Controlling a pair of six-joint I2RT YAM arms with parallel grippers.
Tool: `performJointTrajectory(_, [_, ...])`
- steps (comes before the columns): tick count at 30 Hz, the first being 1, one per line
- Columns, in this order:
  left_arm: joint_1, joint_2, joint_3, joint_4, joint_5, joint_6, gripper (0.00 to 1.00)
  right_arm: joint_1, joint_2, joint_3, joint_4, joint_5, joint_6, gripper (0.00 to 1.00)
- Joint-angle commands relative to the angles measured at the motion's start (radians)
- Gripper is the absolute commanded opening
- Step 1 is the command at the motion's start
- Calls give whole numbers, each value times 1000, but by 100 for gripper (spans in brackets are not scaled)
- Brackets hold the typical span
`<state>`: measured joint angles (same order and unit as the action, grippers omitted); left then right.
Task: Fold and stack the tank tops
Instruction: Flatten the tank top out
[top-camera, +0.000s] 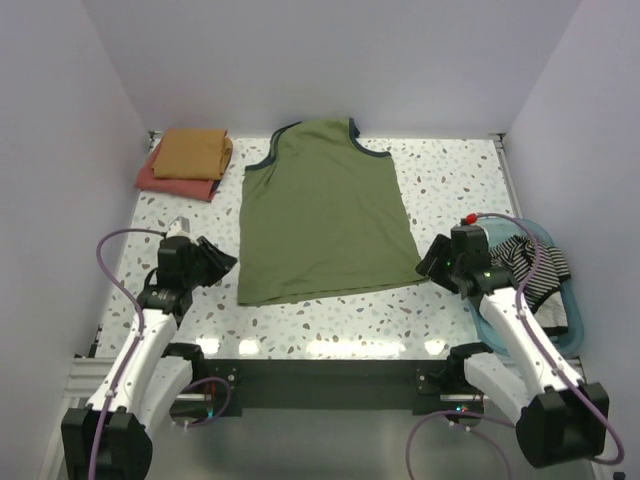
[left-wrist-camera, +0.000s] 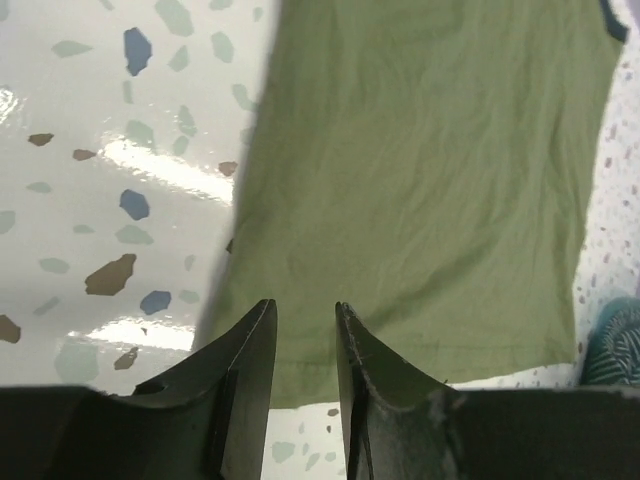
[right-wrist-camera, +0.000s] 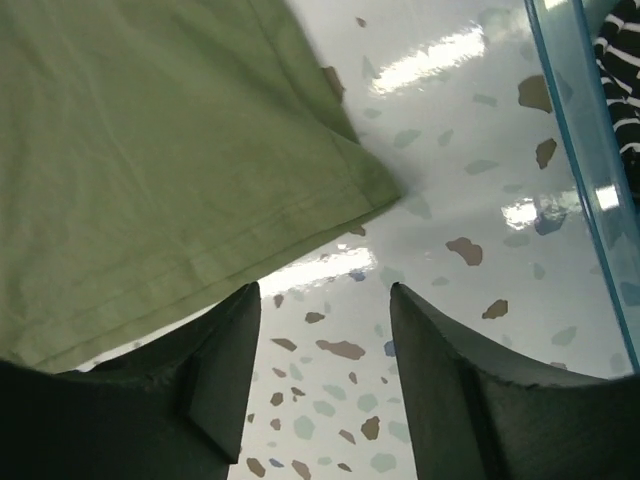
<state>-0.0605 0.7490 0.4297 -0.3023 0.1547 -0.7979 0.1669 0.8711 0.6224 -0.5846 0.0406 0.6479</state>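
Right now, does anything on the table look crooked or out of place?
Only mildly. The olive green tank top lies flat but rotated, its hem slanting. The mustard top sits askew on the red one, and the striped top is bunched in the blue basket.

Speckled worktop (top-camera: 450, 190): olive green tank top (top-camera: 322, 215) spread flat, centre. Far-left corner: folded red top (top-camera: 160, 182), mustard top (top-camera: 193, 152) stacked on it. At right edge: blue basket (top-camera: 577, 320).

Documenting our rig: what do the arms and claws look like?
The left arm and right arm have white links, black joints and purple cables. The left claw and right claw have black tapered fingers. A red knob tops the right wrist.
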Motion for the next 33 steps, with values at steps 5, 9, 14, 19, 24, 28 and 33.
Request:
performJointTrajectory(5, [-2, 145, -8, -57, -55, 37, 34, -3, 235, 22, 89, 126, -17, 49])
performJointTrajectory(9, [-9, 167, -58, -21, -24, 40, 36, -4, 267, 7, 117, 157, -14, 49])
performJointTrajectory(14, [-27, 158, -130, 38, 18, 39, 43, -4, 295, -23, 164, 165, -8, 51])
performJointTrajectory(19, [-103, 174, -147, 48, -27, 8, 44, -4, 327, -41, 218, 174, 1, 52])
performJointTrajectory(24, [-117, 217, -147, 43, -44, -6, 38, -4, 364, -33, 221, 179, 2, 52])
performJointTrajectory(28, [-122, 225, -147, 38, -49, -9, 32, -4, 379, -27, 213, 193, -5, 52])
performJointTrajectory(33, [-122, 233, -146, 42, -40, -1, 12, -3, 423, -10, 233, 168, -1, 48])
